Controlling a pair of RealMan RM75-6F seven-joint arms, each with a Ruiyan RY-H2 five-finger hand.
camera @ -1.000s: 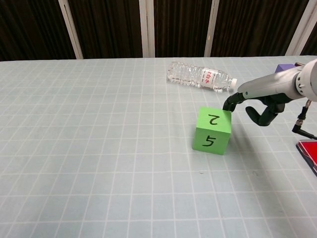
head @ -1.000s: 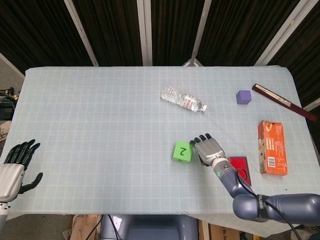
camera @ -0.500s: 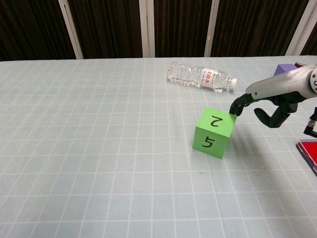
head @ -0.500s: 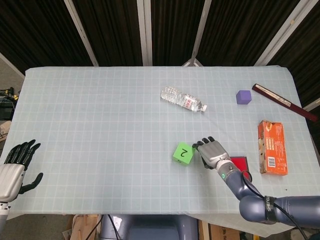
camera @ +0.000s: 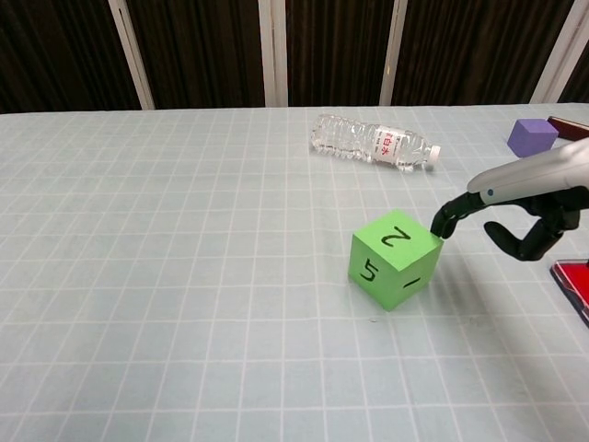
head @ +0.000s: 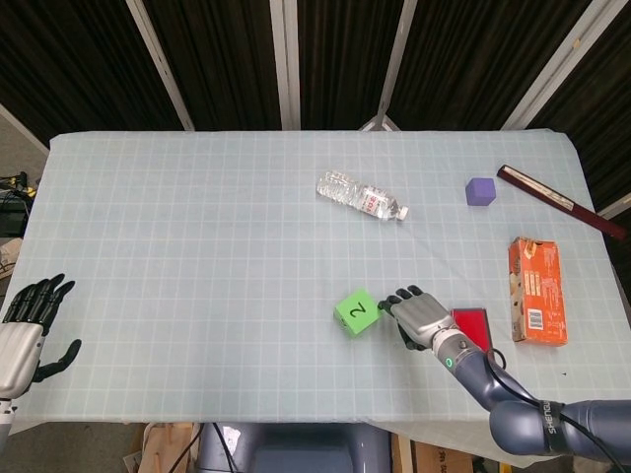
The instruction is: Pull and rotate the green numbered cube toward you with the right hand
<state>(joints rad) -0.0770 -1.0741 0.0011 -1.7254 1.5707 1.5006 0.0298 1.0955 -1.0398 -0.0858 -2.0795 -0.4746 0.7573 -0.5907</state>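
Note:
The green numbered cube (head: 356,311) (camera: 393,258) stands on the table with a 2 on top; the chest view shows a 5 on its left face and a 1 on its right face, one corner turned toward me. My right hand (head: 418,317) (camera: 515,214) is just right of it, one fingertip (camera: 445,225) touching the cube's upper right corner while the other fingers curl apart, holding nothing. My left hand (head: 28,330) hangs off the table's front left edge, fingers spread and empty.
A clear water bottle (head: 361,197) (camera: 375,142) lies behind the cube. A red flat object (head: 472,329) (camera: 573,282) sits close to my right hand. Farther right are an orange box (head: 536,290), a purple cube (head: 480,191) (camera: 531,136) and a dark stick (head: 559,201).
The cube has slid toward me and turned, so its corner now faces front and the 1 face shows. My right hand drew back toward me with it. The left hand barely moved.

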